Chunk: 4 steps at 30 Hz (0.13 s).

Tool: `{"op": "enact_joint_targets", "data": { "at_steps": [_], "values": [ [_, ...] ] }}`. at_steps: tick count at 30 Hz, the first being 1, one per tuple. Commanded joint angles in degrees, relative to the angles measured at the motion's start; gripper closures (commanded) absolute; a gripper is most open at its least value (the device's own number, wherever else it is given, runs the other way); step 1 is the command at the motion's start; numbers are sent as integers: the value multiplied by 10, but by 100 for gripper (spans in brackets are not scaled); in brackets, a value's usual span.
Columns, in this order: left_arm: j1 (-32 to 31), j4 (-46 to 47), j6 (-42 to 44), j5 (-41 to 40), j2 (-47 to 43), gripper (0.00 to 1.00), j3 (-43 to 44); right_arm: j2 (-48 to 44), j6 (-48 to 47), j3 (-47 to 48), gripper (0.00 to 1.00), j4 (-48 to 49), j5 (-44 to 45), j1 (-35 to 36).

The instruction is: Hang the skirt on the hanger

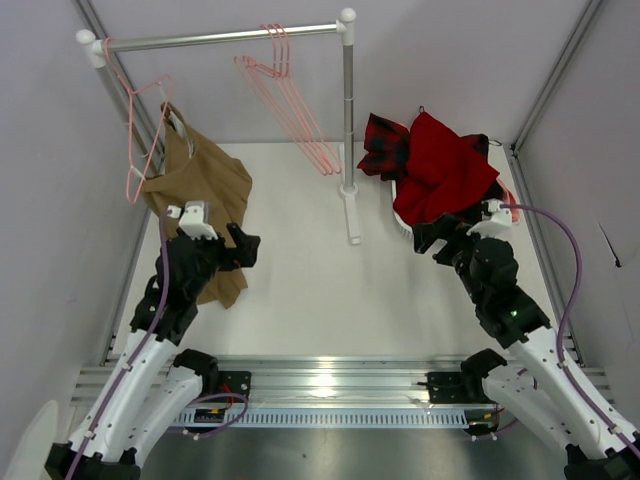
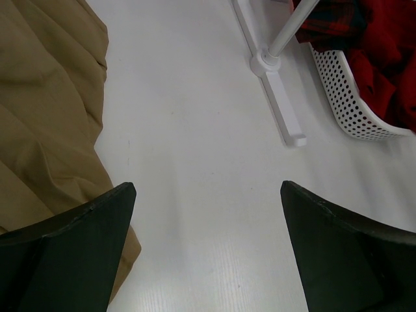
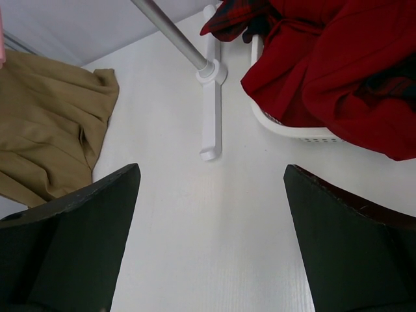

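Skirt drapes from the hanger at the rail, its hem on the table. Left gripper and right gripper gape wide, empty. Check that the waistband is properly seated before you retreat

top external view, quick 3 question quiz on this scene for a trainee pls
1. True or false: the tan soft cloth skirt lies outside the white perforated plastic basket.
2. The left gripper has its jaws: A open, B shut on cloth, C out of view.
3. What colour are the thin triangular wire hangers on the metal rail?

Key: 1 true; 2 A; 3 pink.
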Motion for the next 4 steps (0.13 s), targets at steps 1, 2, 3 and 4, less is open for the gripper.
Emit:
{"op": "enact_joint_targets", "data": {
  "at_steps": [1, 2, 3, 4],
  "values": [
    [-3, 34, -7, 0, 2, 1, -2, 5, -15, 38, 1, 4, 20, 3],
    [-3, 34, -8, -1, 4, 1, -1, 7, -17, 43, 1, 2, 20, 3],
    [-3, 34, -8, -3, 4, 1, -2, 15, -18, 47, 1, -2, 20, 3],
    [-3, 34, -9, -4, 2, 0, -2, 19, -21, 52, 1, -5, 20, 3]
  ]
}}
